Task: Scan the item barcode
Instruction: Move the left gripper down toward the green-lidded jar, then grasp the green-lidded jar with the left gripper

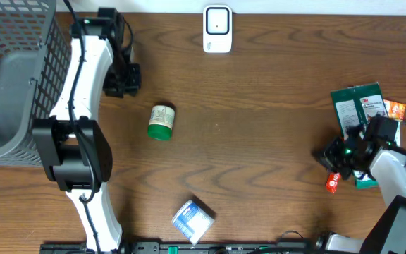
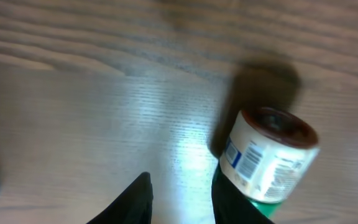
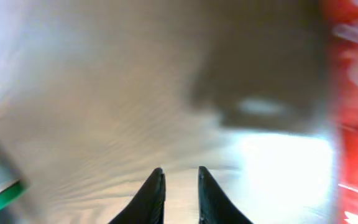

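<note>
Overhead, the white left arm [image 1: 83, 92] rises closest to the lens, its left tool [image 1: 122, 74] low over the desk [image 1: 259, 141] beside a grey wire basket [image 1: 13, 85]. The green-capped bottle [image 1: 161, 121] lies on its side near that tool, apart from it. A white scanner [image 1: 217, 29] stands at the far edge. A blue-and-white tub [image 1: 192, 220] lies at the near edge. At the right, the right tool [image 1: 333, 156] sits by green packets [image 1: 358, 106] and a red packet [image 1: 332, 183].

On the left wrist, the left tool [image 2: 182, 177] is released, with only bare desk between its fingers. The bottle [image 2: 269, 162] lies just to their right, barcode showing.

On the right wrist, heavily blurred, the right tool [image 3: 180, 171] is slightly parted and empty.
</note>
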{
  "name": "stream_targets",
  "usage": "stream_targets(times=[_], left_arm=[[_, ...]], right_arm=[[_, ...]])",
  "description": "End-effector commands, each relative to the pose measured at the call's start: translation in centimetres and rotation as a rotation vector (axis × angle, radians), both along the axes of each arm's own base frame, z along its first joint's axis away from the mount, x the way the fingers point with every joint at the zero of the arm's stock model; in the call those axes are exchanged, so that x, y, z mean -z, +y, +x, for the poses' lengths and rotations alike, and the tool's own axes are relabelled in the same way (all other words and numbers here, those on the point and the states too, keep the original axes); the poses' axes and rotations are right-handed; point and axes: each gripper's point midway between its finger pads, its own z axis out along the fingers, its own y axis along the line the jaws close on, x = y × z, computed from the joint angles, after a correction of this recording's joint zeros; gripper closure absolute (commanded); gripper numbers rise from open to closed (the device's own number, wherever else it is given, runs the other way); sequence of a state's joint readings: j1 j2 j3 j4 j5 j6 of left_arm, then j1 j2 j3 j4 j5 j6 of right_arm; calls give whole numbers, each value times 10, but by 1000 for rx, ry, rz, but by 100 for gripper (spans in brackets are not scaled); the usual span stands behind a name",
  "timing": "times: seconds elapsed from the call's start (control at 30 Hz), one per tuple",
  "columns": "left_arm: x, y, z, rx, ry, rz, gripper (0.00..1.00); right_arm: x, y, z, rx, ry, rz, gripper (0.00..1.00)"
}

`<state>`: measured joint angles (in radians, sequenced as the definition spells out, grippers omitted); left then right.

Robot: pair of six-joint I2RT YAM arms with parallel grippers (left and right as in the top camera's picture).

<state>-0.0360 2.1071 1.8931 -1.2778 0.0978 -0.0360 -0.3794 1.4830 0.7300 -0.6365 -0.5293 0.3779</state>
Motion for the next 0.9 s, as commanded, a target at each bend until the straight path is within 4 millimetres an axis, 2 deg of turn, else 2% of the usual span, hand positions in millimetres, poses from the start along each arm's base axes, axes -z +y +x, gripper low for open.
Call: stream_targets(times=[0.0, 0.27, 0.33, 0.37, 0.5, 0.87], left_arm=[[22, -3, -12, -16, 51, 4, 67], [55, -18, -26, 11, 86, -14, 68], [56, -28, -27, 18, 90, -52, 69], [56, -34, -28, 23, 91, -75, 73], [54, -55, -30, 51, 97, -129, 73], [52, -82, -51, 131, 157, -118, 74]], right_arm=[[-14, 29, 6, -86, -56, 112, 80], [-14, 42, 5, -152, -63, 101, 77], [-14, 41, 8, -152, -73, 97, 77], [-14, 41, 9, -152, -79, 95, 76], [-15, 40, 10, -153, -85, 93, 75], [-13, 38, 10, -149, -78, 73, 73]])
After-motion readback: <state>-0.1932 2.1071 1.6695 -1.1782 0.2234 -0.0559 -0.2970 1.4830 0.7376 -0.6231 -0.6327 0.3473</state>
